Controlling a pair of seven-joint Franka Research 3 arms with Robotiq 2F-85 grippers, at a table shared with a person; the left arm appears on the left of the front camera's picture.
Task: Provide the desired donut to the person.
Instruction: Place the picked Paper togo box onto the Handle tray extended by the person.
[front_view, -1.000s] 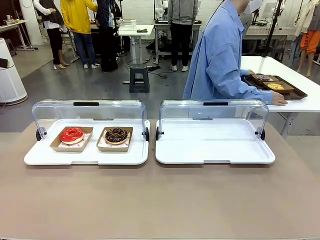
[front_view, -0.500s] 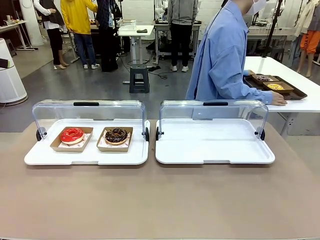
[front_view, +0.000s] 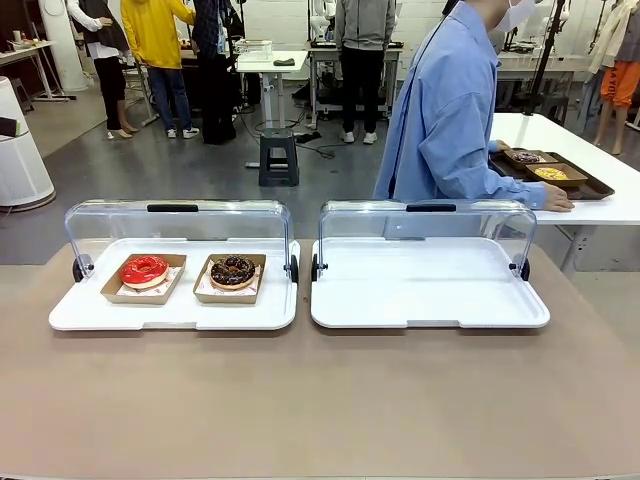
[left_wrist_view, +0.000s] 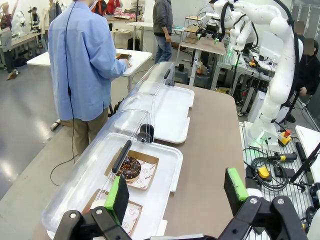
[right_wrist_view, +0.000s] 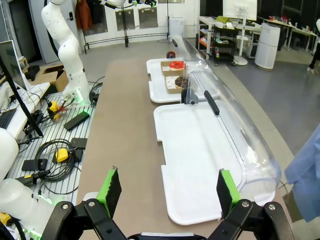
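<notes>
- Since the earlier front frame the person (front_view: 450, 110) has straightened slightly and shifted a little to the right; the trays and donuts lie as before.
- Nearest in the left wrist view, the left claw (left_wrist_view: 177, 192) is released, its green pads (left_wrist_view: 120, 196) wide apart with nothing between them, above the near edge of the brown table (front_view: 320, 400).
- In the right wrist view the right claw (right_wrist_view: 165, 189) is likewise released and empty, above the table's edge near the right tray (front_view: 430, 290).
- On the table, the left white tray (front_view: 175, 312) holds two cardboard boats side by side: the red-glazed donut (front_view: 144, 270) on the left, the chocolate donut (front_view: 233, 270) on the right, apart from each other.
- The right tray, just beside the left one, carries nothing.
- Both trays have their clear domed lids (front_view: 178, 222) tipped open toward the far side.
- Beyond the table, the person in the light blue shirt stands turned sideways, one hand (front_view: 556, 200) resting at a dark tray (front_view: 548, 172) of donuts on a white side table (front_view: 600, 205).
</notes>
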